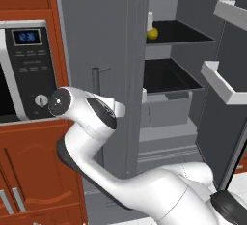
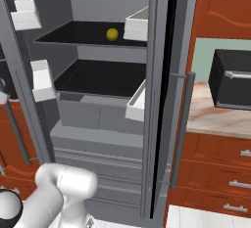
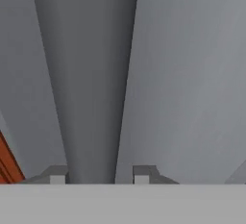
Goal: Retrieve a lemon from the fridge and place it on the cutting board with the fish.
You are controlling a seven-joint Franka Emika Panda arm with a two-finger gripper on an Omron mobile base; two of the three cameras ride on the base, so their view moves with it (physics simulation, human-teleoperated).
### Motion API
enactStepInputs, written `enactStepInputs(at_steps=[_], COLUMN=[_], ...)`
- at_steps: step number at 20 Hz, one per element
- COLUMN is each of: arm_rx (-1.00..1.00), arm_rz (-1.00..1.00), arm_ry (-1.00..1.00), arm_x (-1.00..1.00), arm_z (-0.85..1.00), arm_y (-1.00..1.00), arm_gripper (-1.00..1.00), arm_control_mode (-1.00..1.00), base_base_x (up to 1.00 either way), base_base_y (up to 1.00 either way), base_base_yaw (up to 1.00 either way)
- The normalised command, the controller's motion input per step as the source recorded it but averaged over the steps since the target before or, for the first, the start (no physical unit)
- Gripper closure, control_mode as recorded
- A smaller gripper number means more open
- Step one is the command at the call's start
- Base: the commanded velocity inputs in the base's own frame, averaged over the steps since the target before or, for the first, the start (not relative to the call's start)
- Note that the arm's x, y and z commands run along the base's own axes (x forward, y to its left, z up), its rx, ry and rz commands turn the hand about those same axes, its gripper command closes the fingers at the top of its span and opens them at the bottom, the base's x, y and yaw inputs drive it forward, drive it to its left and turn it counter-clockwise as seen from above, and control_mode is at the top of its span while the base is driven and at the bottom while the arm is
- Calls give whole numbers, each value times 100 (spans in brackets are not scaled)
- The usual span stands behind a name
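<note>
Gripper (image 3: 95,175) straddles fridge (image 1: 96,35) handle (image 3: 89,83) (jaws slightly apart).

We stand before the fridge (image 1: 101,50), whose doors hang open to either side. On its upper shelf (image 2: 83,35) sits the lemon (image 2: 112,34), near the front edge; in the left base view we see the lemon at that shelf's left front corner, just behind the door edge. Below it lies a second shelf (image 2: 98,78), and under that the drawers (image 2: 93,114). Door bins (image 2: 41,80) hang on the doors at both sides. Left of the fridge we have the microwave (image 1: 29,69) set in the cabinets (image 1: 29,171). To the right a counter (image 2: 220,117) carries a toaster oven (image 2: 230,80), with drawers beneath. In the hand view a door handle (image 3: 86,83) runs between the fingertips (image 3: 57,176).
</note>
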Motion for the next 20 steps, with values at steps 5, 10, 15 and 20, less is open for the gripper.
enactStepInputs(at_steps=[5,10,15,20], arm_rx=[0,-4,-3,-1], arm_rz=[-4,-10,-12,-8], arm_ry=[0,1,0,0], arm_x=[0,-6,0,-53], arm_z=[0,6,0,4], arm_y=[7,17,44,14], arm_gripper=[-100,-100,-100,-100], arm_control_mode=[-100,-100,-100,-100], base_base_x=[0,0,0,0], base_base_y=[0,0,0,0], base_base_yaw=[0,0,0,0])
